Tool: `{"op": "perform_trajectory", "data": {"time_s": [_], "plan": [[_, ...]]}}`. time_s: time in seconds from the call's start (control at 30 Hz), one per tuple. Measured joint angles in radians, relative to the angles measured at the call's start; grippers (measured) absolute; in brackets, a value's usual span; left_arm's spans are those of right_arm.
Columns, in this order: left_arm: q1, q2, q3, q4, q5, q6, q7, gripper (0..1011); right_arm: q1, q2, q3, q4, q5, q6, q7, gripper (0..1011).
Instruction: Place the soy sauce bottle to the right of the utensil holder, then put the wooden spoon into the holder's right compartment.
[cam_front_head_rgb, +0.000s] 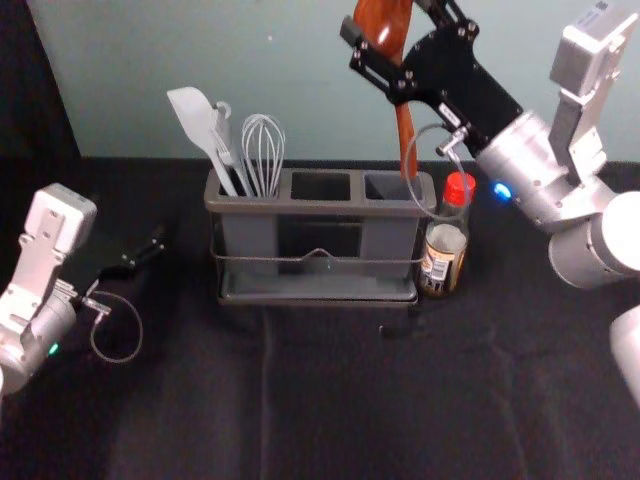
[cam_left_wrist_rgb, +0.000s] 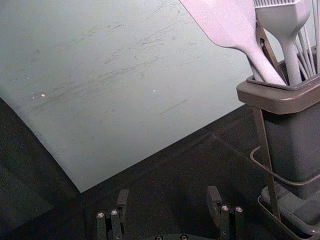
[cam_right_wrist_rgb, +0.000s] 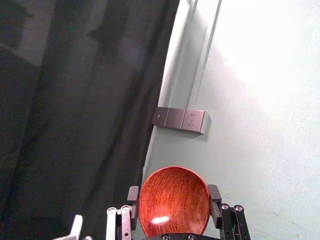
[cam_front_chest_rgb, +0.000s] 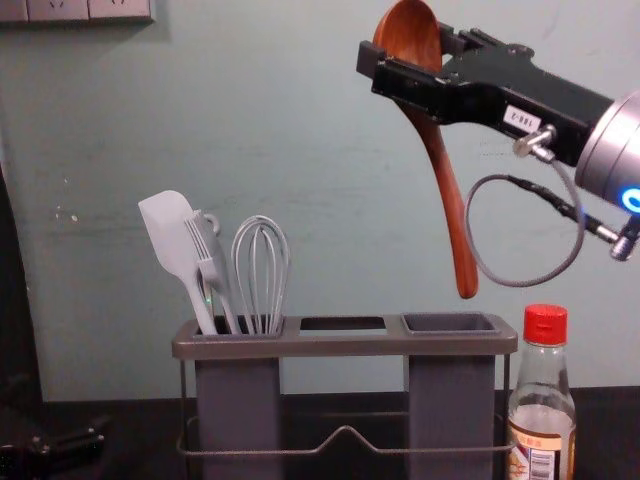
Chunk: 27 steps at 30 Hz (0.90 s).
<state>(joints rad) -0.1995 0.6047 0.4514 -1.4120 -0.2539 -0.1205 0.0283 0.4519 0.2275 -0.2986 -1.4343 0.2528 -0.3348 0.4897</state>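
Over the utensil holder (cam_front_head_rgb: 270, 206), head view, right gripper (cam_front_head_rgb: 375, 52) has the wooden spoon (cam_front_head_rgb: 385, 22) by its bowl, handle (cam_front_head_rgb: 405, 130) pointing down by the right compartment (cam_front_head_rgb: 382, 186); main risk is a misjudged depth or sideways offset, which would put the handle end on the rim (cam_front_head_rgb: 390, 210) or outside it; soy sauce bottle (cam_front_head_rgb: 445, 245) upright, just beside the holder's right end, placement looks done; contact between them, cannot tell.

Left wrist view: left gripper (cam_left_wrist_rgb: 167, 200) idle, fingers well apart, nothing between them; holder near, off to the robot's right of it.

Right wrist view: fingers spread by the width of the bowl and closed on its two sides; bowl sits right between them; round, smooth edges, so the spoon could swivel or slip if the handle snags.

Chest view: bowl up at the fingers, handle slanting down below them, its end above the right compartment, apart from it; tilt could make it scrape the wall going in, so straightening probably needed before lowering; cable (cam_front_chest_rgb: 520, 286) loops near the bottle's red cap (cam_front_chest_rgb: 546, 325), could brush it on the way down and tip the bottle.
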Motion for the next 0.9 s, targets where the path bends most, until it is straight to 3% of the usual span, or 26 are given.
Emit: {"op": "perform_trajectory", "data": {"time_s": [0.3,0.57,0.9], "plan": [[0.000,0.000,0.000,0.000,0.000,0.000,0.000,1000,0.010,-0.028,-0.012,0.089,0.034,-0.082,-0.006,838],[0.000,0.000,0.000,0.000,0.000,0.000,0.000,1000,-0.016,-0.052,-0.012,0.143,0.043,-0.166,-0.007,838],[0.000,0.000,0.000,0.000,0.000,0.000,0.000,1000,-0.053,-0.070,0.000,0.176,0.046,-0.217,-0.008,838]]}}
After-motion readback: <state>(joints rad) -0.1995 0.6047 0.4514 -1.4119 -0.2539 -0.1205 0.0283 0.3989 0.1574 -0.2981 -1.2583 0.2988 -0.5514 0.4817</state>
